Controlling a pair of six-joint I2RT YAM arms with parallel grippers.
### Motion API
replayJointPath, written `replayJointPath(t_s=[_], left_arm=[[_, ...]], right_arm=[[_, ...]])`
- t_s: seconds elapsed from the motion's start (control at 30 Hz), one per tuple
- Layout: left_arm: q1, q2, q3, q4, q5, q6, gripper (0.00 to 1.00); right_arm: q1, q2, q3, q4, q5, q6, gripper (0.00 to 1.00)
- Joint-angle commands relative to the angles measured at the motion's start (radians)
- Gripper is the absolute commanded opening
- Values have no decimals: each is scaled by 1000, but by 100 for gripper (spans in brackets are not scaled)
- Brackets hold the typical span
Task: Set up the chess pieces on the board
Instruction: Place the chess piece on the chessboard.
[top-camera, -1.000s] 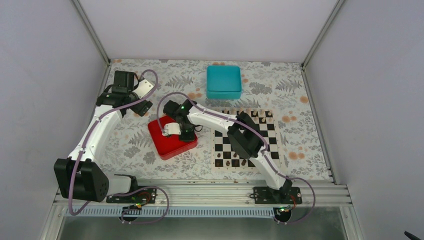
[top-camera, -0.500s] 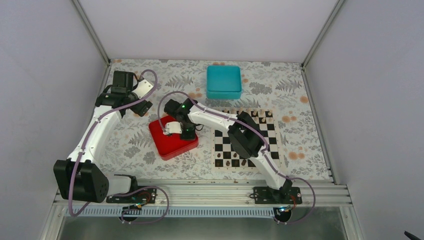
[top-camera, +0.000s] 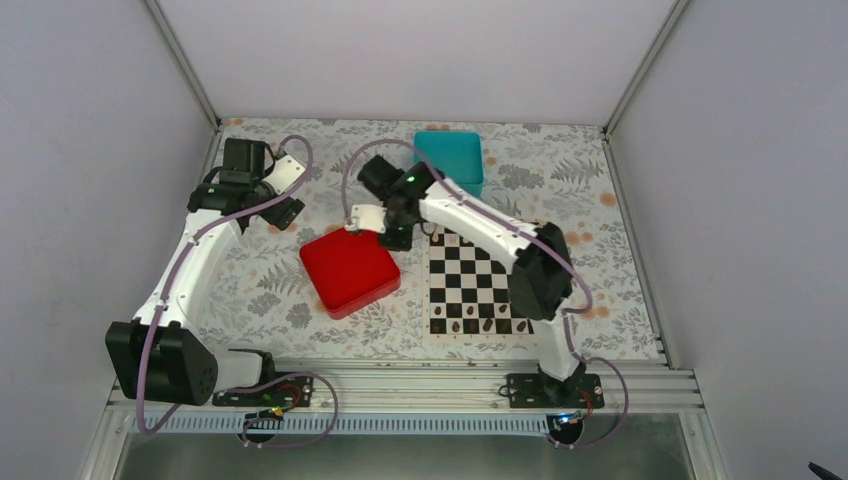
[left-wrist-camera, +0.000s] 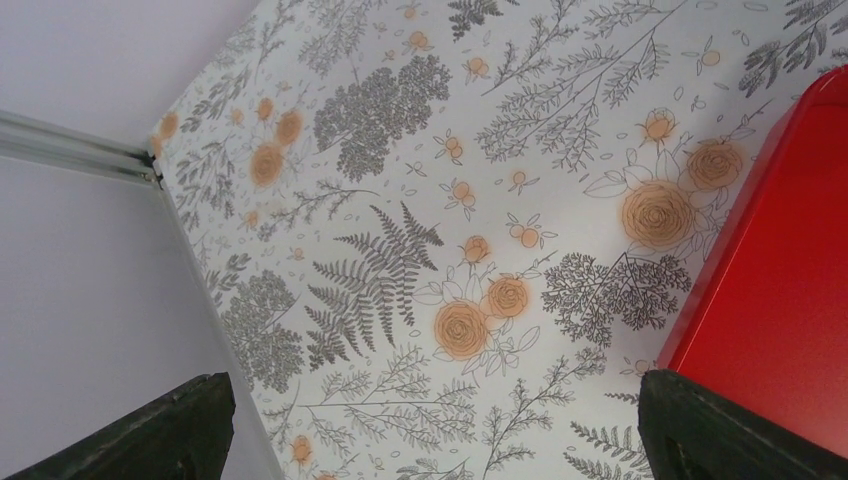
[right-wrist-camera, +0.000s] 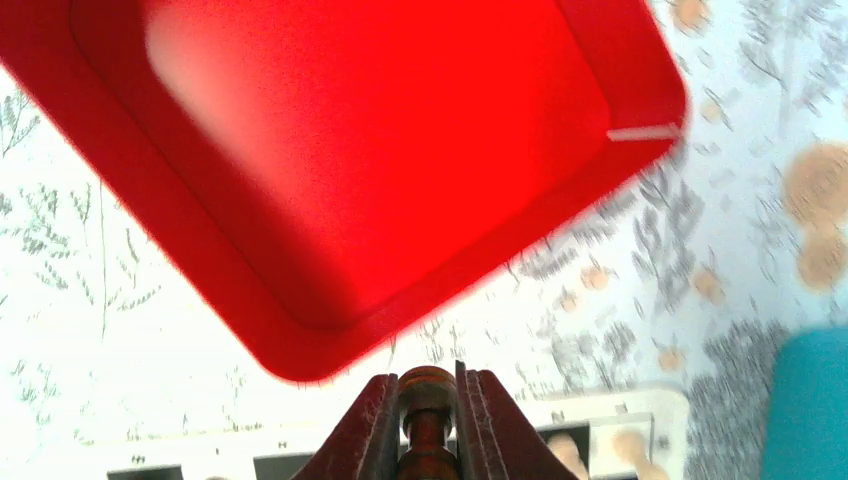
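Observation:
The checkered board (top-camera: 480, 282) lies right of centre, with dark chess pieces (top-camera: 487, 325) along its near row; its far row is partly hidden by the right arm. My right gripper (top-camera: 392, 238) hangs between the red tray (top-camera: 349, 271) and the board's far left corner. In the right wrist view it (right-wrist-camera: 428, 392) is shut on a dark brown chess piece (right-wrist-camera: 427, 400), with the red tray (right-wrist-camera: 330, 150) and the board's edge (right-wrist-camera: 560, 430) below. My left gripper (top-camera: 275, 215) is open and empty over the floral table at the left; its fingertips (left-wrist-camera: 720, 430) show far apart.
A teal box (top-camera: 450, 160) stands at the back, just behind the right arm. The red tray's edge (left-wrist-camera: 790, 280) lies right of the left gripper. Grey walls close in the table on three sides. The floral cloth (top-camera: 270, 290) covers the table.
My right gripper has lifted out of the red tray with a dark piece and moved back and right, toward the board's far left corner. The left arm has not moved.

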Motion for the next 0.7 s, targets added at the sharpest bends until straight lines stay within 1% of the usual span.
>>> replayJointPath(t_s=[0.0,0.13,0.23,0.33,0.5,0.67], left_arm=[[4,-19,42,-21,21,-25,100],[5,-28,56,-31,17,-34,100],[5,-28,60,-26,12,-41,100],[4,-17,73,-23,17,-56,100],[0,15,105,-11,49,-94,100],[-7,37,124,-3,60,-107,100]], right_arm=[[-59,-115,-114,1,-28,-17,9],[-131,-221,-242,9,-36,-10,8],[-197,-343,-385,24,-28,-9,8],[-293,-489,-541,18,-26,-22,8],[-507,-716,-742,-14,-27,-100,8],[-732,-901,-882,-54,-40,-231,8]])
